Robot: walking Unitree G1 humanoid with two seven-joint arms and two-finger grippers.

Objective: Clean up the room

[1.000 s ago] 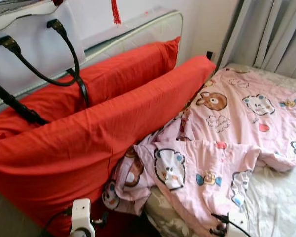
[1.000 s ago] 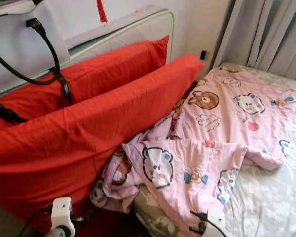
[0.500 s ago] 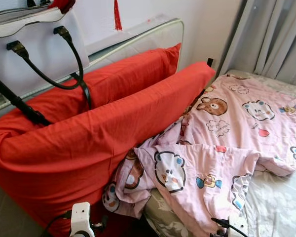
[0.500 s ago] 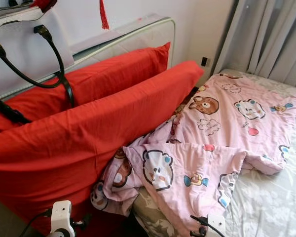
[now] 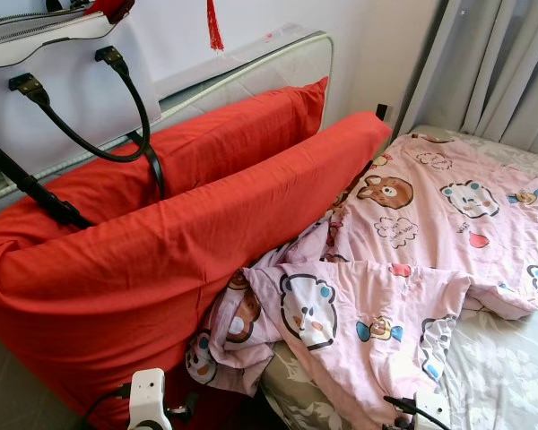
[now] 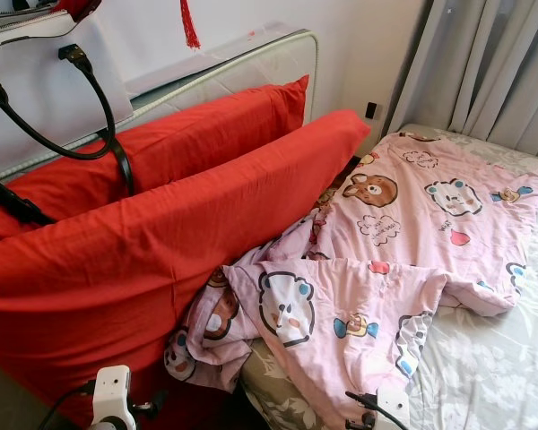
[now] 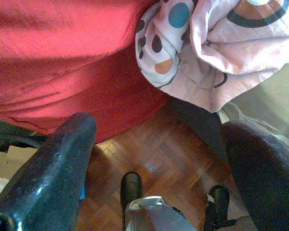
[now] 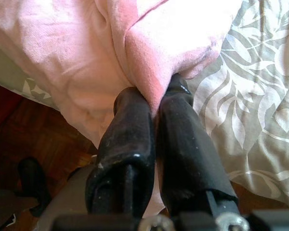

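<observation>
Pink cartoon quilt [image 5: 403,269] is lain crumpled on bed [image 5: 511,376], corner spilled off edge beside folded red cushion [image 5: 179,233]. Edge fold is pinched by right gripper [image 8: 156,108], likely for straightening. Left gripper [image 7: 159,139] is held wide apart, empty, over floor [image 7: 154,154].

The white leather handbag with black handles [image 5: 63,98] is cut off by the top and left edges of the eye views. The pink cartoon-bear quilt [image 5: 412,260] runs off the right edge and hides most of the grey leaf-print bedsheet [image 5: 507,376]. One long folded red cushion covers the padded headboard's [image 5: 251,67] lower part — its base is out of sight.
</observation>
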